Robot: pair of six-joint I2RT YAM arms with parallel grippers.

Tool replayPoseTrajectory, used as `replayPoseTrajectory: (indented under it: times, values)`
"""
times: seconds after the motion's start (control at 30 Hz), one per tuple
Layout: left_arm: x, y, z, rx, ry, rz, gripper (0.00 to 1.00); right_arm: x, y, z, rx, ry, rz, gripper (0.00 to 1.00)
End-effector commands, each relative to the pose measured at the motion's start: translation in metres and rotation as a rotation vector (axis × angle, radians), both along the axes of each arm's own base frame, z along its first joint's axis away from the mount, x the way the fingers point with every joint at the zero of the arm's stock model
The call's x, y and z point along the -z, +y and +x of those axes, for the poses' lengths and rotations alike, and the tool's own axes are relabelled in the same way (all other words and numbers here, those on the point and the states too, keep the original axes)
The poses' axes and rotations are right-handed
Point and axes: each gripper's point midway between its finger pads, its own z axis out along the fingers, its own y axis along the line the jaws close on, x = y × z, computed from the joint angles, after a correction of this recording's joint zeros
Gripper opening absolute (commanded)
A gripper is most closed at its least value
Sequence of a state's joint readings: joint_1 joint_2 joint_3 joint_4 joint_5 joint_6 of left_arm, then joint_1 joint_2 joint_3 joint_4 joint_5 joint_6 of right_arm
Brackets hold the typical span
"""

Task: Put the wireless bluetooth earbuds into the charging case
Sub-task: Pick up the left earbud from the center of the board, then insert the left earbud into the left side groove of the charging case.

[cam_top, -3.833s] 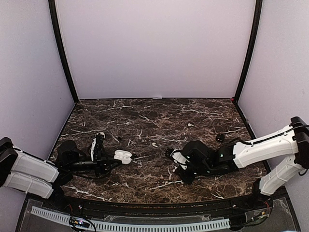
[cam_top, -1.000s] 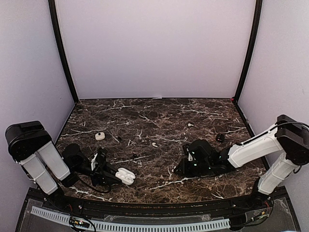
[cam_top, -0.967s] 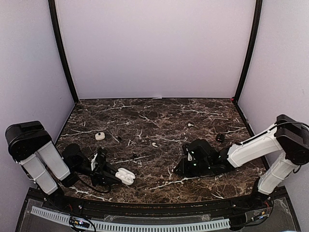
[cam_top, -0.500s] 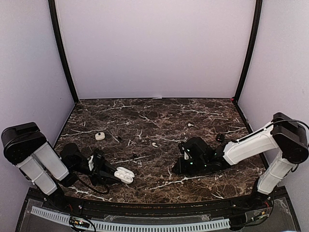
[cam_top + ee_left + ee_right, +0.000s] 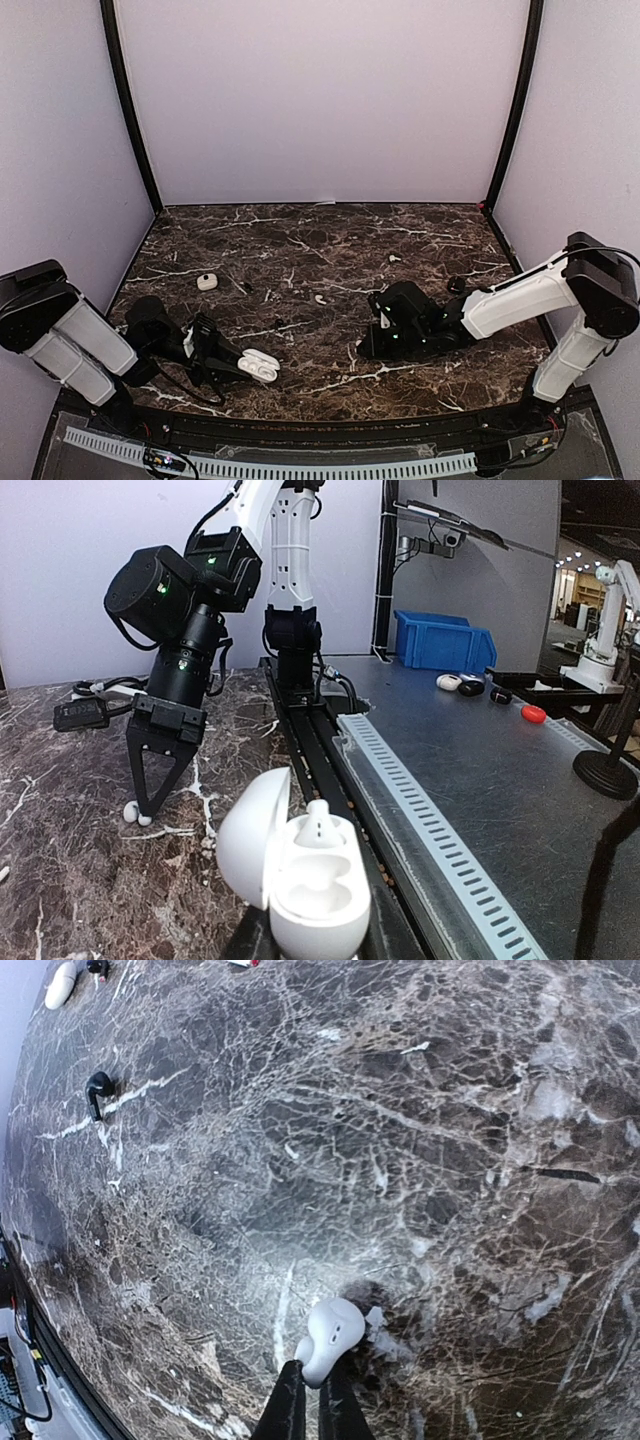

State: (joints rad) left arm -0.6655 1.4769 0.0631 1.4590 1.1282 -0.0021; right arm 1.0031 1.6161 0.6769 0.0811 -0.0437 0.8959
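Observation:
The white charging case (image 5: 318, 895) stands open in my left gripper (image 5: 310, 945), which is shut on its base, lid (image 5: 248, 845) swung to the left. One white earbud (image 5: 318, 823) sits in the far slot; the near slot is empty. In the top view the case (image 5: 259, 367) is low at the front left, just beyond my left gripper (image 5: 240, 363). My right gripper (image 5: 312, 1385) is shut on a second white earbud (image 5: 333, 1333) at the marble surface, fingers slanting down. The left wrist view shows that gripper (image 5: 141, 812) with the earbud (image 5: 134, 817) at its tips.
A white oval item (image 5: 207, 281) lies at the left rear. Small white earbuds (image 5: 320, 299) (image 5: 394, 258) and a black one (image 5: 456, 284) are scattered over the marble table (image 5: 300, 240). The slotted front rail (image 5: 300, 468) runs in front of the case. Purple walls enclose three sides.
My right gripper's jaws have closed onto the white earbud and the arm has lowered slightly. The left arm has moved toward the front, the open case still in it.

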Motion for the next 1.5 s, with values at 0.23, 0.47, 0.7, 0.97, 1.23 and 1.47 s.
replayPoseTrajectory:
  times: [0.23, 0.47, 0.7, 0.97, 1.23, 1.47]
  values:
    - [0.007, -0.008, -0.005, -0.003, -0.133, 0.038, 0.00, -0.033, 0.004, 0.008, -0.177, -0.188, -0.042, 0.00]
    - [0.004, -0.008, -0.015, 0.008, -0.215, 0.015, 0.00, -0.071, 0.027, -0.017, -0.452, -0.389, 0.075, 0.00]
    - [0.003, -0.010, -0.015, 0.001, -0.236, 0.015, 0.00, -0.104, 0.039, -0.048, -0.610, -0.522, 0.211, 0.00]
    - [0.001, -0.011, -0.013, -0.013, -0.235, 0.017, 0.00, -0.114, 0.037, -0.055, -0.637, -0.561, 0.239, 0.00]
    - [0.000, -0.013, -0.011, -0.018, -0.216, 0.020, 0.00, -0.120, 0.036, -0.055, -0.656, -0.589, 0.229, 0.00]
    - [-0.002, -0.015, -0.008, -0.028, -0.200, 0.024, 0.00, -0.123, 0.032, -0.052, -0.646, -0.611, 0.209, 0.00]
